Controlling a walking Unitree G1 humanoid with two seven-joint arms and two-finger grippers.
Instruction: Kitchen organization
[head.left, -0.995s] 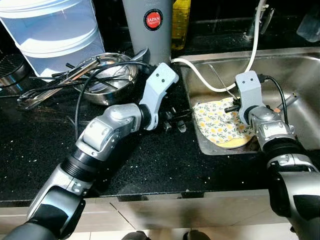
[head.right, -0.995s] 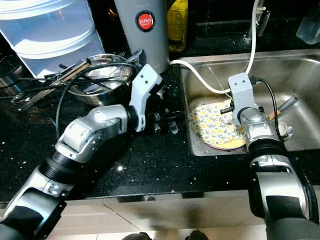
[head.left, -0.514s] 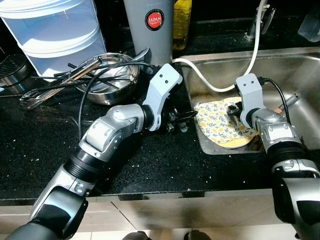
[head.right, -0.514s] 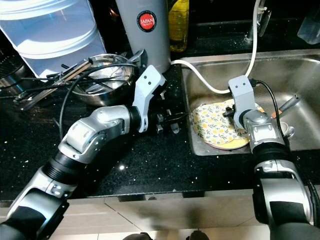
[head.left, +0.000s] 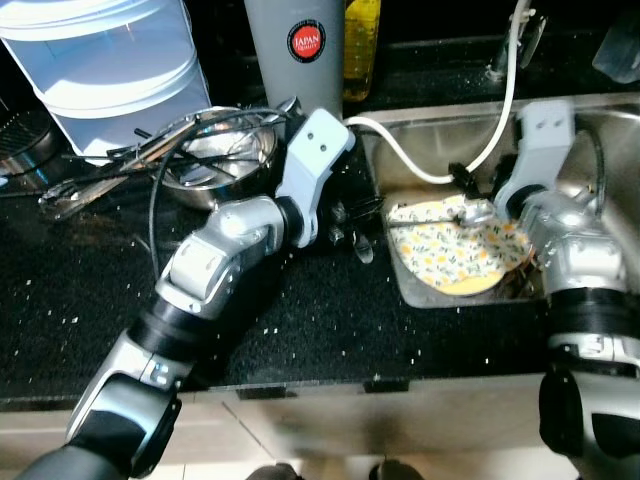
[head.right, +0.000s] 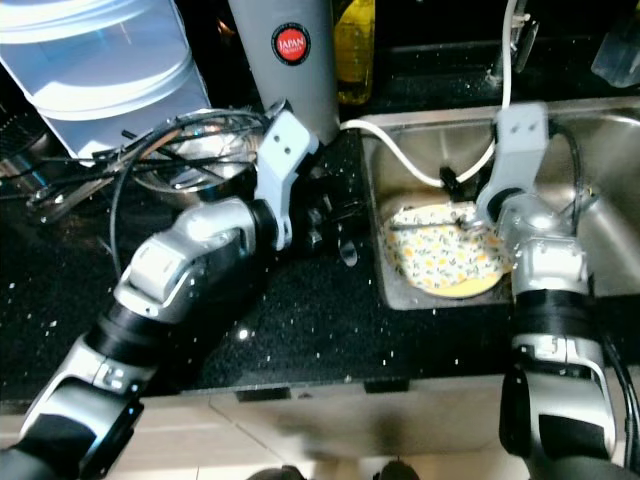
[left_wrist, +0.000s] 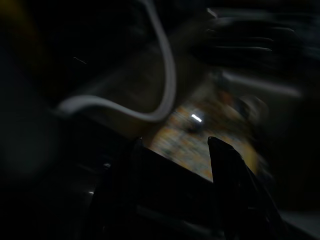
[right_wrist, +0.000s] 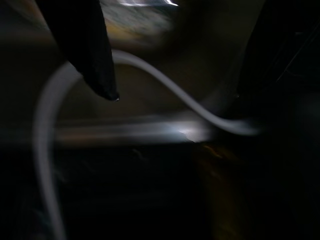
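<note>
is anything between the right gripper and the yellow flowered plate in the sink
A metal spoon shows between the right gripper and the flowered plate. The white hose curves just behind the gripper, close by.

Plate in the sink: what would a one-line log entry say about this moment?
scene: kitchen sink | floral plate: lying in basin | right gripper: open, above plate near white hose | left gripper: open, over counter at sink edge

I see the left gripper (head.right: 338, 222) low over the black counter (head.right: 300, 320) beside the sink (head.right: 600, 130). The right gripper (head.right: 452, 185) is raised above the flowered plate (head.right: 440, 262) in the sink, near the white hose (head.right: 400, 150). Metal bowl (head.right: 190, 165) with utensils sits far left.
</note>
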